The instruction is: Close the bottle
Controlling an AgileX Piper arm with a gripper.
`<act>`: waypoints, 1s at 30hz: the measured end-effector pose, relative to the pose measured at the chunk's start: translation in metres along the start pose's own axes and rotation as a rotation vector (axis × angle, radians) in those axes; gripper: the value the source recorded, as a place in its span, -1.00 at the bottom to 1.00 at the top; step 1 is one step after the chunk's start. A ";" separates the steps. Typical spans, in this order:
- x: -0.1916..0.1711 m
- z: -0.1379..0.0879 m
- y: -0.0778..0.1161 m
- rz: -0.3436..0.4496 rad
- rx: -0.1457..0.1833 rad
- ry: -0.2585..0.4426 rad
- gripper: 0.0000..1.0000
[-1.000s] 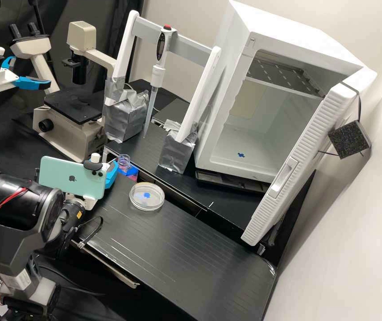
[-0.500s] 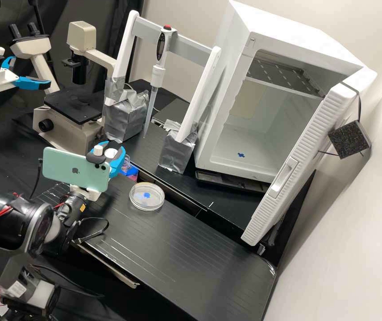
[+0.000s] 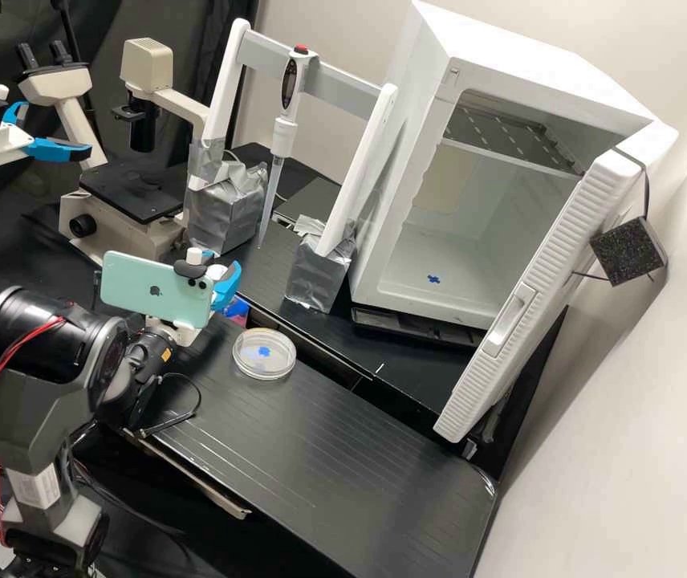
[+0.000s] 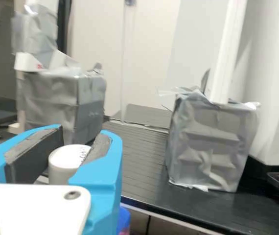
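In the high view my gripper (image 3: 221, 270) is over the back edge of the front bench, partly behind the phone mounted on it. In the wrist view the gripper (image 4: 77, 152) is shut on a white round cap (image 4: 65, 164), held between its dark pads. The bottle (image 3: 237, 308), with blue and purple on it, stands low beside the fingers in the high view; its neck is hidden behind them. A small blue part of the bottle (image 4: 124, 219) peeks out below one finger in the wrist view.
A petri dish (image 3: 264, 354) lies near the bottle. Silver-wrapped feet (image 3: 318, 277) of a white rack with a hanging pipette (image 3: 283, 132) stand behind. A microscope (image 3: 131, 193) is at the left, and an open white incubator (image 3: 432, 265) at the right.
The gripper rose with the white cap between its fingers, then shifted rightward in the high view. The bottle's open neck, seen earlier, is hidden behind the fingers now. The petri dish stayed put.
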 end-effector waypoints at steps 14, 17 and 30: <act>0.016 0.008 -0.006 -0.014 -0.004 -0.032 -1.00; 0.018 0.008 -0.007 -0.010 -0.004 -0.030 -1.00; 0.022 0.011 -0.011 -0.009 -0.007 -0.027 -1.00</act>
